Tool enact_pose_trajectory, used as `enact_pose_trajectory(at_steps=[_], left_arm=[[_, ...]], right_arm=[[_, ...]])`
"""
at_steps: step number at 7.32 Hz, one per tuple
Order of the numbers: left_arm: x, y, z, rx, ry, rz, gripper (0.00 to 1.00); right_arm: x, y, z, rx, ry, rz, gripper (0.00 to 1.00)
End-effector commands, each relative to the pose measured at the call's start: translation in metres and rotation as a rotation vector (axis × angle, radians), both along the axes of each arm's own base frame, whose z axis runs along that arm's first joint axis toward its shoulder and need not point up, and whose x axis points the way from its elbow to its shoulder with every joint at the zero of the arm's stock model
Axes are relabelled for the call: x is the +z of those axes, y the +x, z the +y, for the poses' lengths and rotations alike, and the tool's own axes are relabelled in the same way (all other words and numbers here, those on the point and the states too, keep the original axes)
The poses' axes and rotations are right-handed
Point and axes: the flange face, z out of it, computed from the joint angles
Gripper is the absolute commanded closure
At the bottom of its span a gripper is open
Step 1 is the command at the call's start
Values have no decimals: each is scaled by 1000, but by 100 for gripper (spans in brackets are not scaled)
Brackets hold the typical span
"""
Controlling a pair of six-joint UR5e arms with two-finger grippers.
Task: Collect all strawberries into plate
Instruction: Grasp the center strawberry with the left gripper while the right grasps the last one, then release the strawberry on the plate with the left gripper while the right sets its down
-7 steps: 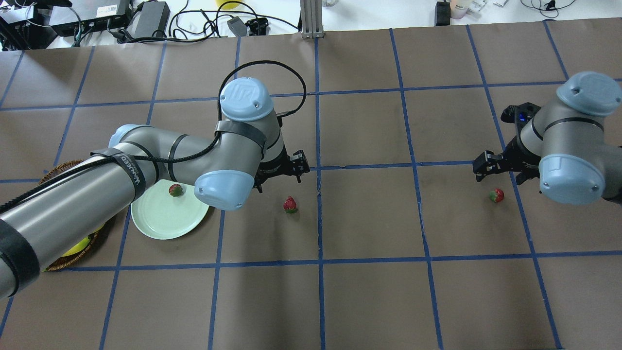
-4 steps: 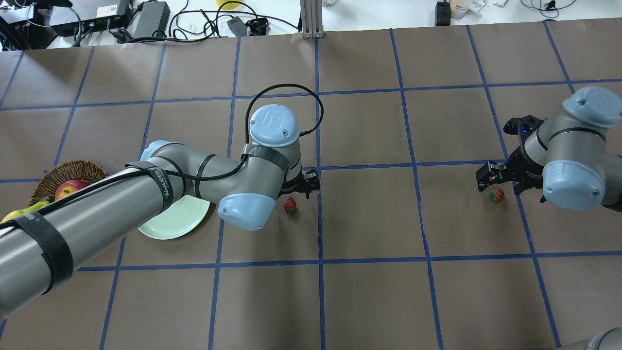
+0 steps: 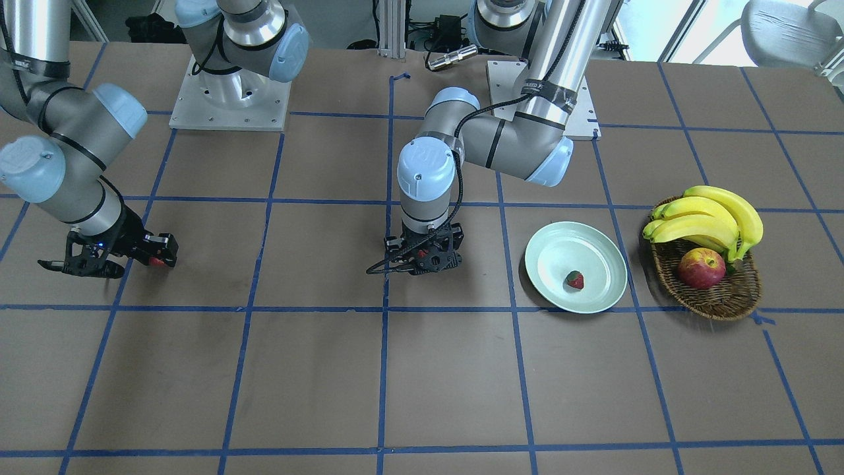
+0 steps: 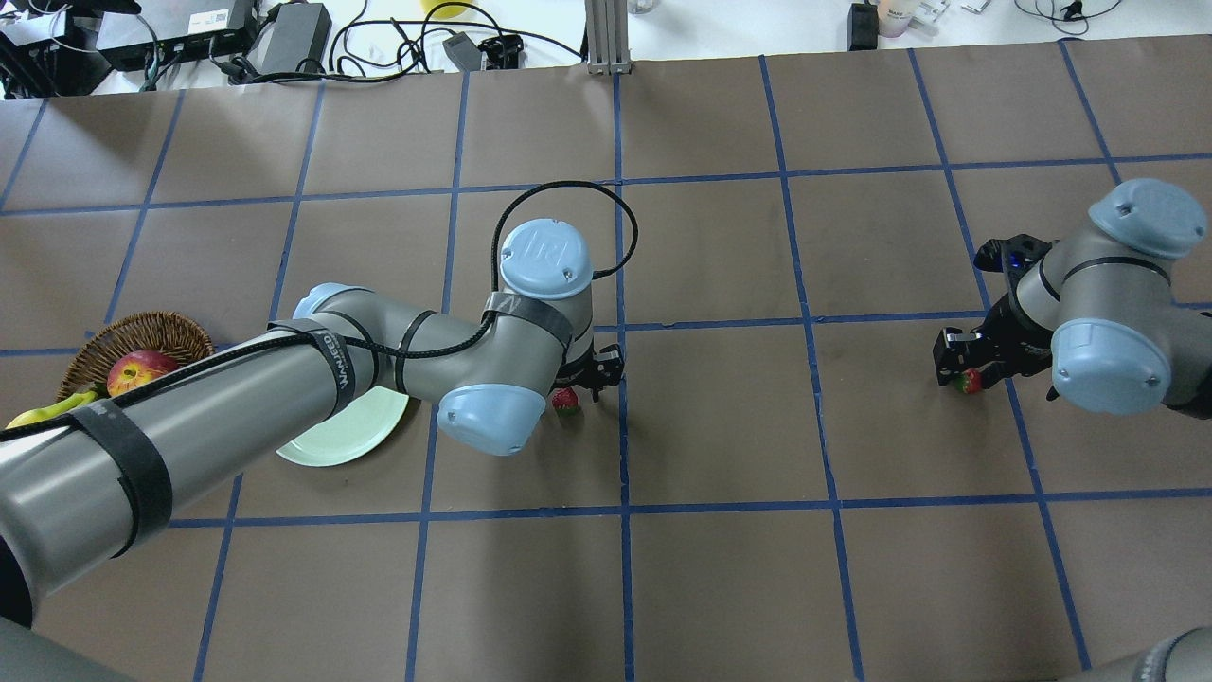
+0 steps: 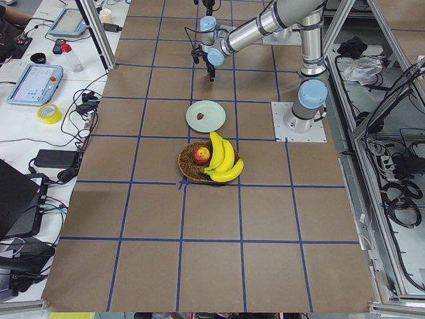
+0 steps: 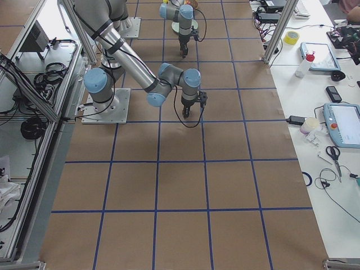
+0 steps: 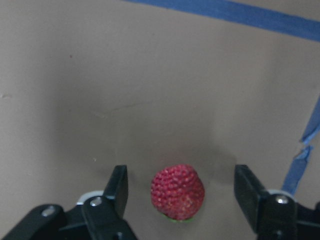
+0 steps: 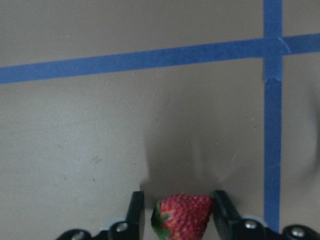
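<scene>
One strawberry [image 3: 575, 280] lies in the pale green plate [image 3: 547, 264]; in the overhead view my left arm hides it. A second strawberry [image 7: 177, 192] lies on the brown table between the open fingers of my left gripper [image 7: 181, 172], with a gap on each side; it also shows in the overhead view [image 4: 565, 400] just below that gripper [image 4: 589, 371]. The third strawberry [image 8: 182, 216] lies on the table at the right, and my right gripper [image 8: 177, 201] has its fingers closing in on its sides; both show in the overhead view, the strawberry [image 4: 968, 382] and the gripper [image 4: 964, 367].
A brown wicker basket [image 3: 719, 300] with a red-yellow apple [image 3: 701, 267] and bananas [image 3: 712, 214] stands beside the plate, on the side away from the grippers. Blue tape lines cross the table. Cables and boxes lie beyond the far edge [image 4: 284, 38].
My left arm lowered its open gripper around the middle strawberry. My right gripper came down onto the right strawberry and its fingers closed in on it.
</scene>
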Motion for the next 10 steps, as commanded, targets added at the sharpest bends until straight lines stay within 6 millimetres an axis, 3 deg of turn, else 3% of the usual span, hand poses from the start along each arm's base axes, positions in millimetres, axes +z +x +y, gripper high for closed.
enact_pose_trajectory(at_steps=[1,2,3,5,8,10], left_arm=[[5,-1,1,-29,-3,15,100],[9,2,4,-79,-6,21,100],[19,22,-8,-128,-19,31,100],[59,77,-34,-170,-71,41,100],[100,205,-56,-339,-22,61,100],[87,288,-68,-362,1,77,100]], right_arm=[[2,4,3,0,9,0,100],[7,4,-1,-4,0,4,100],[17,15,-5,-9,-13,13,100],[44,65,-28,-37,26,5,100],[53,199,-27,-169,2,-9,100],[57,303,-8,-195,-32,-55,100]])
